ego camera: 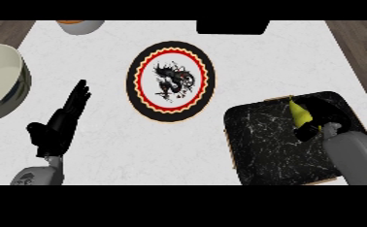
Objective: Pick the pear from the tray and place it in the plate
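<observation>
While left hand (61, 119) rests open, right hand (321, 115) curls round pear (297, 112)

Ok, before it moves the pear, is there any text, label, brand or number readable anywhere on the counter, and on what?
None: no readable word, number or brand anywhere in the head view.
Plate: a black and red figure at its centre inside a red zigzag ring, a picture and no lettering.
Tray: white marble veins only.
Left forearm: a small dark round mark near the lower edge, too blurred to read.
Pear, bowl: no marks.
</observation>
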Controlling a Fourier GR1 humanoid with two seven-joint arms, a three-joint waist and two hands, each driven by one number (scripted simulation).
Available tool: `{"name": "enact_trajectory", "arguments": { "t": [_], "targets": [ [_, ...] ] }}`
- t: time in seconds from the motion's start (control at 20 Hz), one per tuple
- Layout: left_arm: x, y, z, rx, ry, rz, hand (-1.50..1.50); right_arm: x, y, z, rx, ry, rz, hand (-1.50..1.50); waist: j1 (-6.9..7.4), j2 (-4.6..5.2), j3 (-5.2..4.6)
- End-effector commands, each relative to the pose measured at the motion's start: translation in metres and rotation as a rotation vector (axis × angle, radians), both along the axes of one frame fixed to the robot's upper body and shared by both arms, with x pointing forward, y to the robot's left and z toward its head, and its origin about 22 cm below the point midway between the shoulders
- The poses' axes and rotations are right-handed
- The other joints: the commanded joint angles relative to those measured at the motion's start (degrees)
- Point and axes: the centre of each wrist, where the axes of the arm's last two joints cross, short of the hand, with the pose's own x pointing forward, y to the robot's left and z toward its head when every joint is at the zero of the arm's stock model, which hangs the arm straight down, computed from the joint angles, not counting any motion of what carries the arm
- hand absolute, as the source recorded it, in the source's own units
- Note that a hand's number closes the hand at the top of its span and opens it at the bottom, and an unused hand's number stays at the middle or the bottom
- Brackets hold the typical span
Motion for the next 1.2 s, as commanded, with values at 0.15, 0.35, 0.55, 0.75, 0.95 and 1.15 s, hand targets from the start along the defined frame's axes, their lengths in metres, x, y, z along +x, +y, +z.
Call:
{"name": "enact_trajectory", "arguments": {
  "t": [0.15, 0.35, 0.55, 0.75, 0.95, 1.15],
  "targets": [
    [-0.008, 0.000, 0.005, 0.002, 0.009, -0.007, 0.00, -0.001, 0.015, -0.026, 0.068, -0.015, 0.046, 1.50, 0.63, 0.68, 1.00],
    [-0.016, 0.001, -0.007, -0.001, 0.023, 0.040, 0.00, -0.053, 0.066, -0.036, 0.090, -0.219, -0.103, 1.50, -2.05, -0.11, 0.89],
    [-0.017, 0.020, -0.007, -0.007, 0.020, 0.068, 0.00, -0.082, 0.108, -0.029, 0.074, -0.449, -0.267, 1.50, -3.56, -0.53, 0.74],
    [-0.012, 0.021, 0.002, 0.008, 0.007, 0.061, 0.00, -0.124, 0.147, -0.021, -0.042, -0.616, -0.237, 1.50, -2.64, -0.35, 0.74],
    [-0.012, 0.011, -0.005, 0.015, 0.014, 0.049, 0.00, -0.171, 0.173, 0.005, -0.029, -0.724, -0.234, 1.50, -2.36, -0.04, 0.80],
    [-0.009, 0.016, 0.005, -0.006, 0.012, 0.019, 0.00, -0.195, 0.205, 0.027, -0.102, -0.819, -0.202, 1.50, -1.24, 0.15, 0.85]
  ]
}}
